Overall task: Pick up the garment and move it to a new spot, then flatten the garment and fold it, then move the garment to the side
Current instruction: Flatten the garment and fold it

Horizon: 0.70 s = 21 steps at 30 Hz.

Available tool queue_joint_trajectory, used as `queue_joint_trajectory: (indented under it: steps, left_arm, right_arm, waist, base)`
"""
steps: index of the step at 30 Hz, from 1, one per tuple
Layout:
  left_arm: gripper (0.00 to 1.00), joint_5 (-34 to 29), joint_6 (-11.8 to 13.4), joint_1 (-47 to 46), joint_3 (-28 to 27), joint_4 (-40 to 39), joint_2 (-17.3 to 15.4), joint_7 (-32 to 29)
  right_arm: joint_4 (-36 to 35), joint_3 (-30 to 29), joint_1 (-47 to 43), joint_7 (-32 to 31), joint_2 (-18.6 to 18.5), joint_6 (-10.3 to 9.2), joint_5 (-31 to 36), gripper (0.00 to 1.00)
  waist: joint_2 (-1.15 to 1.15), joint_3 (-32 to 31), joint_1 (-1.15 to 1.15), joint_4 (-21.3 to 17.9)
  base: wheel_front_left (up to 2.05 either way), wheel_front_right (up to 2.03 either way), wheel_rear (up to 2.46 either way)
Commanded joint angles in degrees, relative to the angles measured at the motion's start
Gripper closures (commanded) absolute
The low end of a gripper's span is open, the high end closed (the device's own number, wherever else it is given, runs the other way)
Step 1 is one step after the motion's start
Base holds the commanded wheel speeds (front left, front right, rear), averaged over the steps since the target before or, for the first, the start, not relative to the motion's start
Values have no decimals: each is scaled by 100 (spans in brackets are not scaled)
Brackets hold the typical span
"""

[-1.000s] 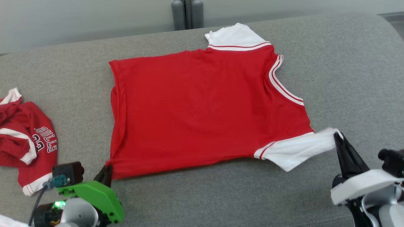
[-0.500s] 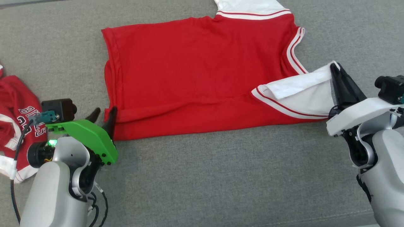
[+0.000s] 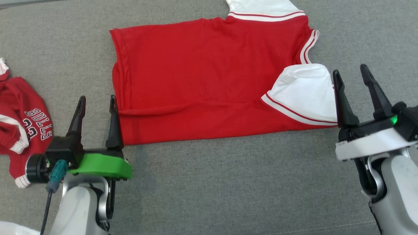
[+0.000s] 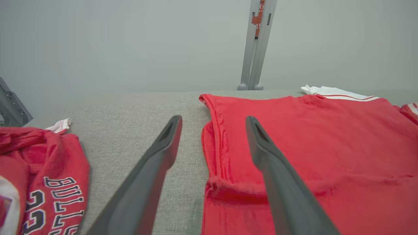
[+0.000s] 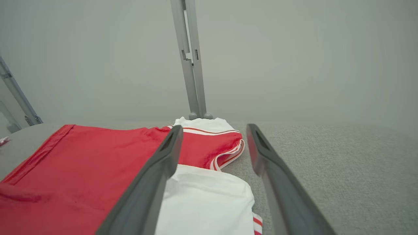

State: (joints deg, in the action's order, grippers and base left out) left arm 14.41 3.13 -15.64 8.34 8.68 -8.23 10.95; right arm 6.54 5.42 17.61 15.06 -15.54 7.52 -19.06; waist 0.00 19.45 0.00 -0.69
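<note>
A red jersey with white sleeves (image 3: 202,75) lies spread on the grey cushion, its near edge folded up a little and its near white sleeve (image 3: 303,88) folded in over the red body. My left gripper (image 3: 96,101) stands open at the jersey's near left corner, one finger over the hem (image 4: 228,189). My right gripper (image 3: 350,75) is open just right of the folded sleeve (image 5: 209,202), holding nothing. The far sleeve (image 3: 261,7) lies at the top edge of the head view.
A second red garment (image 3: 23,130) with "BULLS" lettering lies crumpled at the left (image 4: 42,182). A grey post (image 4: 256,45) stands behind the cushion's far edge (image 5: 192,58). Bare grey cushion (image 3: 228,189) stretches in front of the jersey.
Both grippers have opened and let go: the right dropped the white sleeve, now folded onto the body; the left released the near left corner. Head camera tilted down earlier.
</note>
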Motion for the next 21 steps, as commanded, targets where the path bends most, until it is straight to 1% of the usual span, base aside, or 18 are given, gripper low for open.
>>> queue_joint_trajectory:
  steps: [1, 6, 9, 14, 17, 21]
  left_arm:
    - [0, -24, 73, 150, -34, -60, -47, 98]
    - [0, -4, 256, 715, -118, -319, 17, 262]
    - [0, 4, 313, 894, -113, -381, 32, 251]
    - [0, 24, 351, 943, -61, -340, 47, 193]
    - [0, 24, 279, 793, 30, -181, 32, 68]
    - [0, 201, 48, 509, 170, 313, 81, -271]
  right_arm:
    - [-141, -22, -224, 12, 26, -6, 65, 0]
    - [-631, -94, -954, 15, 154, -6, 177, 0]
    - [-705, -105, -1158, 14, 185, -6, 176, 0]
    - [-681, -153, -1272, 14, 167, -6, 152, 0]
    - [-545, -210, -1268, -33, 126, -6, 124, 0]
    - [-82, -267, -1171, -106, 36, -6, 66, 0]
  waist:
    - [0, -112, 0, -43]
    - [0, -305, 0, -97]
    - [0, -342, 0, -118]
    - [0, -355, 0, -110]
    - [0, -300, 0, -82]
    - [0, -144, 0, -41]
  base:
    - [0, 0, 0]
    - [0, 0, 0]
    - [0, 0, 0]
    - [0, 0, 0]
    - [0, 0, 0]
    - [0, 0, 0]
